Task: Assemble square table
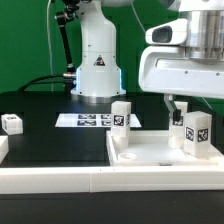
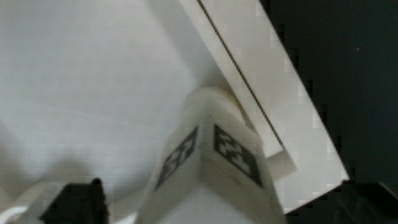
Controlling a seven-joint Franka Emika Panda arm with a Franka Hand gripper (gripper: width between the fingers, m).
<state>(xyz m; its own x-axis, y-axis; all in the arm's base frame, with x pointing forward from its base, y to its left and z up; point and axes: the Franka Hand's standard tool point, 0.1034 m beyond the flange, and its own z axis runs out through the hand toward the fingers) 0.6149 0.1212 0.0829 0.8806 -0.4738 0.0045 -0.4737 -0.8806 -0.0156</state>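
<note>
The white square table top (image 1: 150,152) lies at the front, on the exterior view's right, with its raised rim up. One tagged white leg (image 1: 120,114) stands upright at its far left corner. A second tagged leg (image 1: 197,131) stands at the right side of the top, just under my gripper (image 1: 184,112). In the wrist view this leg (image 2: 222,160) rises between my two dark fingers (image 2: 80,200), with a gap on each side, next to the top's rim (image 2: 267,80). The gripper (image 2: 214,208) is open and holds nothing. A third leg (image 1: 12,123) lies loose on the black table at the left.
The marker board (image 1: 88,120) lies flat in front of the arm's base (image 1: 95,70). A long white border rail (image 1: 60,182) runs along the front edge. Black cables trail behind on the left.
</note>
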